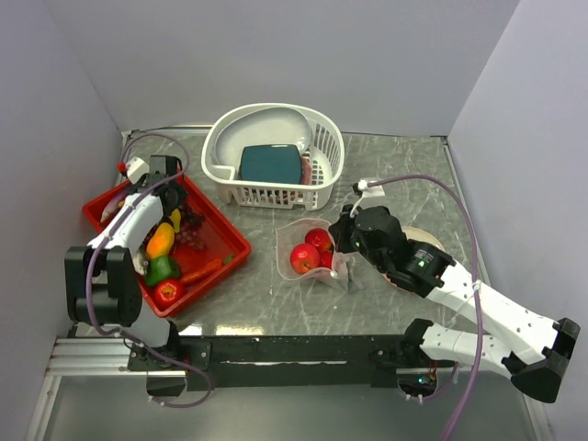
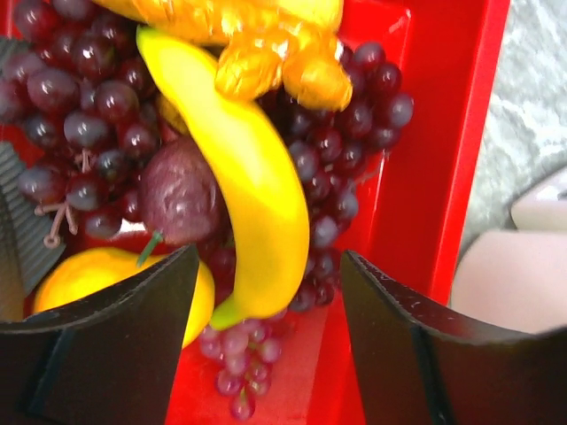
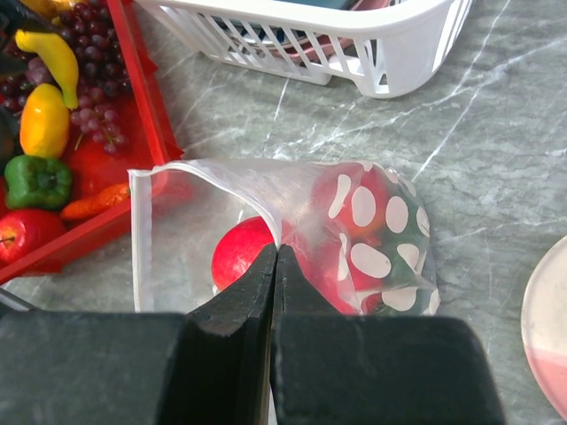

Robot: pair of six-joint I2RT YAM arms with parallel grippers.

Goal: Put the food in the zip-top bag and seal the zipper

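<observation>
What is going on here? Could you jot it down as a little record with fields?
Left gripper: open, over the banana and grapes in the red tray
Right gripper: shut on a fold of the zip-top bag
In bag: red apples
Bag mouth: open towards the tray, not sealed
Behind the bag: white basket

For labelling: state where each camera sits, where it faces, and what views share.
Top external: above, behind the bases, looking down at the table; left arm, right arm show.
Left wrist: down into the red tray at the banana; open left gripper shows.
Right wrist: faces the zip-top bag; right gripper shut on it.
Shared: all show the red tray.
</observation>
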